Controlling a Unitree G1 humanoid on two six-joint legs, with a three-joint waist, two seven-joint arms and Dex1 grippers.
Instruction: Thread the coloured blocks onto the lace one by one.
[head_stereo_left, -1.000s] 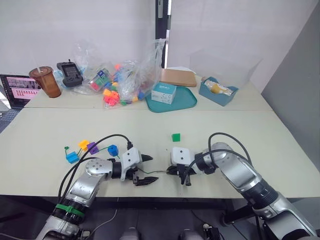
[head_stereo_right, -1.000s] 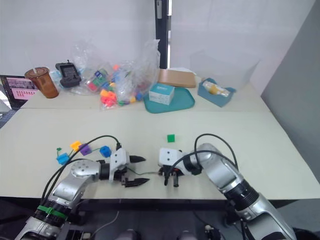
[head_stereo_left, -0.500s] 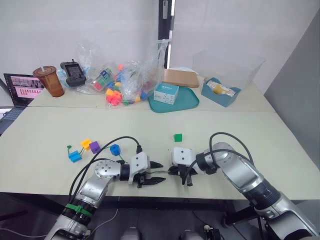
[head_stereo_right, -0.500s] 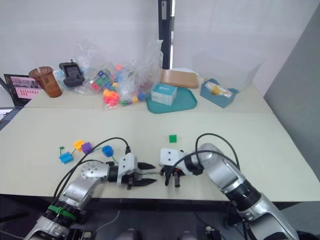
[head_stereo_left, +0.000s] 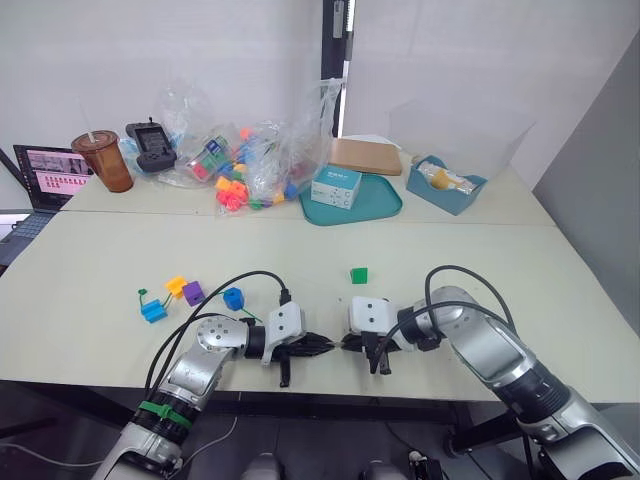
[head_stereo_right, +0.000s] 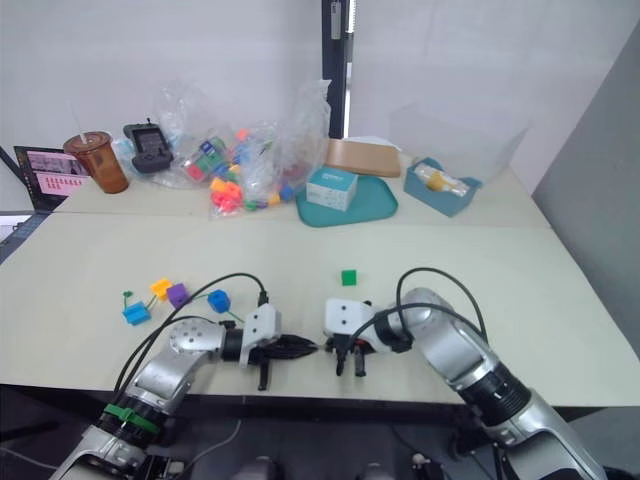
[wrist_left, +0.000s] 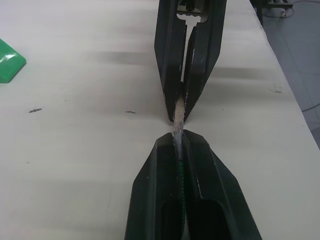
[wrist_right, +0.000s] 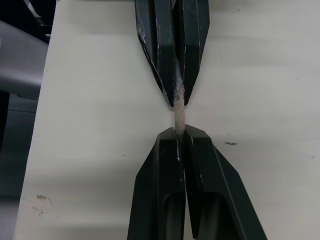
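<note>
Blocks lie on the near table, left of centre: the light blue block (head_stereo_left: 152, 311), the orange-yellow block (head_stereo_left: 176, 286), the purple block (head_stereo_left: 193, 293) and the dark blue block (head_stereo_left: 233, 298) form a loose row, close together. The lace (wrist_left: 179, 169), a thin green cord with a pale stiff tip, runs from among these blocks toward the table's front edge.

The left gripper (head_stereo_left: 322, 346) is closed on the lace, the cord lying between its two fingers and the pale tip projecting forward. The right gripper (head_stereo_left: 344, 345) faces it tip to tip, its fingers likewise pressed together on that same pale tip. Both sit low near the front edge of the table (head_stereo_left: 500, 260).

The green block (head_stereo_left: 358, 275) rests alone, behind the grippers and apart from them.

On the far table: a brown cup (head_stereo_left: 102, 161) with a straw; clear bags (head_stereo_left: 250, 150) holding a jumble of coloured toys; a teal tray (head_stereo_left: 385, 205) carrying a small box (head_stereo_left: 332, 186); a blue bin (head_stereo_left: 445, 184) containing a yellowish item.
</note>
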